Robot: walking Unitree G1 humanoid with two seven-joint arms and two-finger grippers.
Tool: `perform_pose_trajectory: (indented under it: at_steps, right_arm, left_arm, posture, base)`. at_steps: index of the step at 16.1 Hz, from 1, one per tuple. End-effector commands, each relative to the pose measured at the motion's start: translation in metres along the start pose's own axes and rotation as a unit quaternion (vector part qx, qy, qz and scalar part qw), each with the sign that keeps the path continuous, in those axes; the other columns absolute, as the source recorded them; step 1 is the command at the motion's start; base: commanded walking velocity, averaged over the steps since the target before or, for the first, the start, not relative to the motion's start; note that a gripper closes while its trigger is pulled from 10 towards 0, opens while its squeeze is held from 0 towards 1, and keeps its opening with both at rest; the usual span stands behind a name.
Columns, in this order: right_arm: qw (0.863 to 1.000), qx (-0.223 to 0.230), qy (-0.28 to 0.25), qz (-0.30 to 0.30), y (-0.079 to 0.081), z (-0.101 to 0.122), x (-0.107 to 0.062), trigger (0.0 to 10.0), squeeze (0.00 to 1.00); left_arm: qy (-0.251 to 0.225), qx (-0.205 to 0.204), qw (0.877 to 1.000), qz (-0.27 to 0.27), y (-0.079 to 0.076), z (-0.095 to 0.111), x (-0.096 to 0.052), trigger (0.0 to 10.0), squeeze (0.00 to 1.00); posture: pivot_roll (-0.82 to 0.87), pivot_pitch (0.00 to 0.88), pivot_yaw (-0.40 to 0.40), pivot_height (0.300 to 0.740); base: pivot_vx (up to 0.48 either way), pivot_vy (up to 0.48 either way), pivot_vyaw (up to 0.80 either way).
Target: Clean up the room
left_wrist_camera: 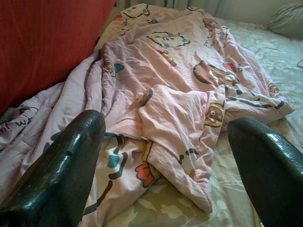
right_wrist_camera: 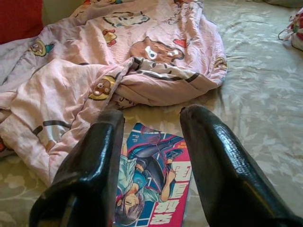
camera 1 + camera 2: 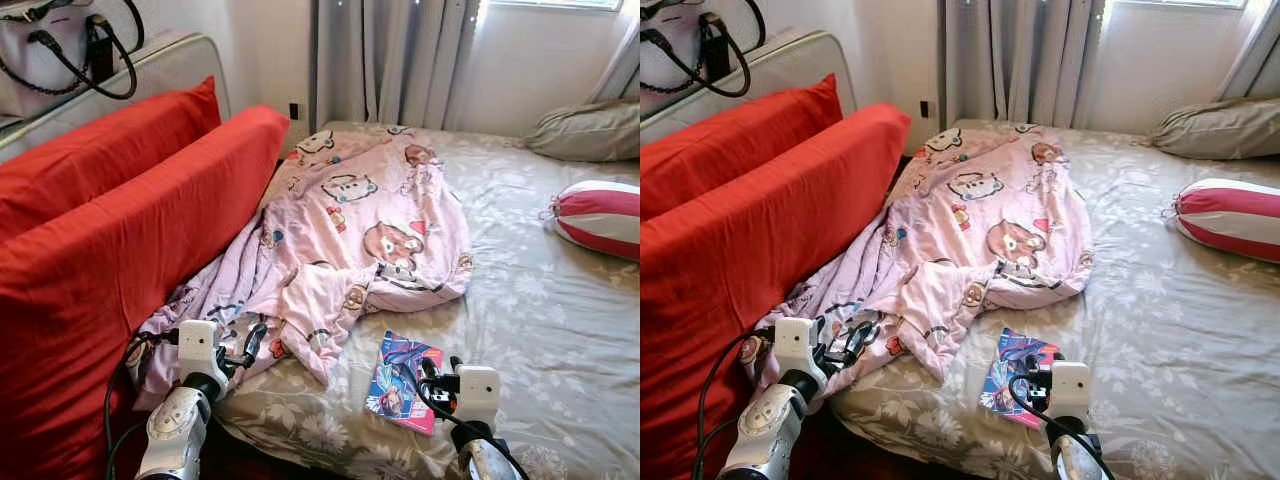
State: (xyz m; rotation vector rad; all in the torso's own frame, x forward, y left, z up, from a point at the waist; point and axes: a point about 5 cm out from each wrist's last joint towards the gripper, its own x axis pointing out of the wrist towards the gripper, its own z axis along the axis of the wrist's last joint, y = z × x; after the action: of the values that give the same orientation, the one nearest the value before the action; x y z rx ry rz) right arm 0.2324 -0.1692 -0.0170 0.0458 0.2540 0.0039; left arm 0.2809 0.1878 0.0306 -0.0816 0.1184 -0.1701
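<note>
Two pincers are hovering at the bed's near edge, and I'm watching the right pincer [image 3: 437, 378], fingers spread, sitting just behind the comic book [image 3: 404, 381]. It's lying flat by that edge, long axis running away from me, directly ahead between the fingers. I'm keeping the left pincer [image 3: 247, 345] spread toward the rumpled pink blanket [image 3: 350, 230].

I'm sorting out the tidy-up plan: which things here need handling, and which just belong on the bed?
To handle:
blanket, crumpled, before the open left gripper
comic, flat on the sheet, under the open right gripper

Just there:
red cushions
striped bolster
grey pillow
bag
</note>
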Motion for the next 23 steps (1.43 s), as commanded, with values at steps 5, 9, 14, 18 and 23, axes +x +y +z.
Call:
perform_pose_trajectory:
  at_steps: [5,9,14,18,23]
  right_arm:
    - [1.000,0.003,-0.007,-0.004,-0.002,0.003,0.003,10.0,0.00]
    - [1.000,-0.003,-0.013,0.002,-0.001,0.006,0.005,10.0,0.00]
    - [1.000,-0.004,-0.013,0.004,-0.001,0.006,0.006,10.0,0.00]
    - [1.000,-0.005,-0.016,0.003,-0.001,0.007,0.006,10.0,0.00]
    - [1.000,-0.011,-0.026,0.005,0.000,0.010,0.007,10.0,0.00]
  left_arm:
    - [0.003,0.005,1.000,-0.001,0.000,0.004,0.004,10.0,0.00]
    - [-0.004,0.006,1.000,-0.002,0.000,0.008,0.007,10.0,0.00]
    - [-0.011,0.005,1.000,-0.003,-0.001,0.011,0.008,10.0,0.00]
    - [-0.017,0.006,1.000,-0.002,-0.002,0.014,0.010,10.0,0.00]
    - [-0.040,0.000,0.999,-0.010,-0.006,0.023,0.011,10.0,0.00]
  posture:
    - [-0.03,0.000,-0.021,0.726]
    - [-0.03,0.000,-0.023,0.726]
    - [-0.03,0.000,-0.022,0.726]
    - [-0.02,0.000,-0.022,0.726]
    - [-0.03,0.000,-0.020,0.726]
  base:
    - [0.100,0.000,0.00]
    - [0.250,0.000,0.00]
    - [0.300,0.000,0.00]
    - [0.075,0.000,0.00]
    - [0.000,0.000,0.00]
